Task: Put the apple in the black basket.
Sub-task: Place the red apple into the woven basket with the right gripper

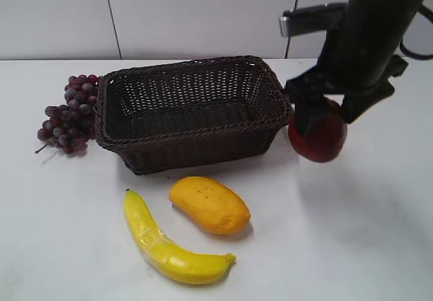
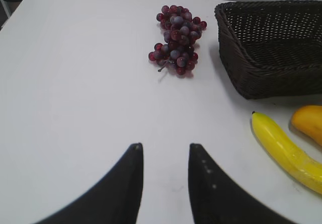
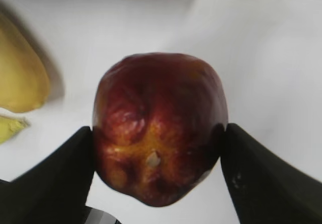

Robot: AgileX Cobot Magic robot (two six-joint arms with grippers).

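Dark red apple (image 3: 158, 128) (glossy) — just right of black basket (image 1: 191, 105).

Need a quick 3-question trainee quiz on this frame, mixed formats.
1. True or false: the right tool is closed on the apple.
2. What lies nearest the black basket's front wall? A) grapes B) mango C) banana
3. Fill in: the left tool holds ____.

Key: 1 true; 2 B; 3 nothing, it is open over bare table.
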